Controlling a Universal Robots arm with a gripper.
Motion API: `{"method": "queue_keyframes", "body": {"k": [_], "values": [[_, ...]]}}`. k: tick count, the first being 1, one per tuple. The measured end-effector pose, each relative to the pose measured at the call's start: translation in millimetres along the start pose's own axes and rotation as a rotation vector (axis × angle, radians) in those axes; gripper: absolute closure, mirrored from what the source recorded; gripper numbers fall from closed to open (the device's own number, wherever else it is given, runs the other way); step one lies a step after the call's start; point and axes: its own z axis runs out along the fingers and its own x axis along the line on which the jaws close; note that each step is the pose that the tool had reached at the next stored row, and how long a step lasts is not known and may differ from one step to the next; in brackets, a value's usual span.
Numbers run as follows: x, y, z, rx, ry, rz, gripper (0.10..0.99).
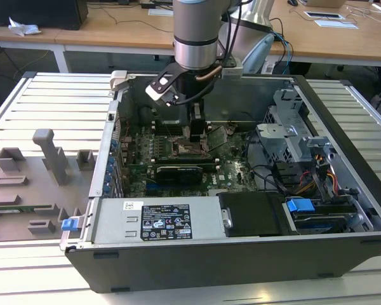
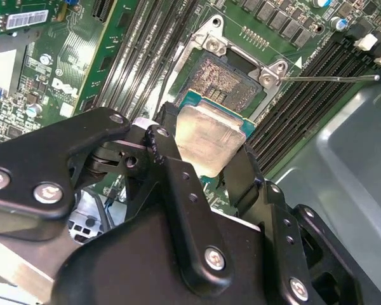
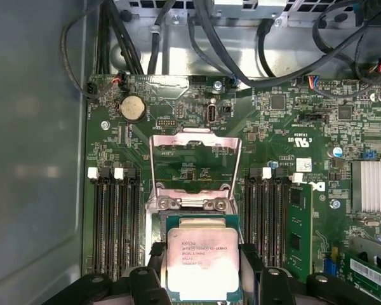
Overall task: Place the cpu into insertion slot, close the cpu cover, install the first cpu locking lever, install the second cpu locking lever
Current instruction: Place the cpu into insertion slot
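The cpu (image 2: pixel 209 143) is pinched in the gripper (image 2: pixel 206 152). Its two black fingers (image 2: pixel 244 171) are drawn in against opposite edges of the chip and hold nothing else. The chip hangs just short of the insertion slot (image 2: pixel 232 82) and is not seated: the slot's dark bed of fine contacts lies bare beside it in the second wrist view. In the exterior view the gripper (image 1: pixel 197 130) stands inside the open computer case (image 1: pixel 343 241), at twelve o'clock from the long black card (image 1: pixel 178 173).

I judge the chip light, stiff and flat. Its smooth dull-metal lid could slip, and a thin green rim runs around it. The edges look like the right place to hold it, since its underside and the slot's contacts seem easily bent, and I doubt it would tolerate tilt or pressing.

In the first wrist view the cpu cover (image 3: pixel 197 162), a thin shiny metal frame, stands tipped open beyond the slot. A thin wire lever (image 2: pixel 330 78) runs out over the ribbed black memory slots (image 2: pixel 305 95).
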Motion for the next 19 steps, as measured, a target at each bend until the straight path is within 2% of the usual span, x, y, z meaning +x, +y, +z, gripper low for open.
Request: {"method": "queue_keyframes", "body": {"k": [7,16,19], "values": [[4.5,-6.2,11.0,0.0,0.0,0.0,0.545],[6.8,-11.6,35.2,0.0,-0.0001,0.001,0.545],[6.8,-12.1,39.7,0.0,-0.0001,0.001,0.545]]}}
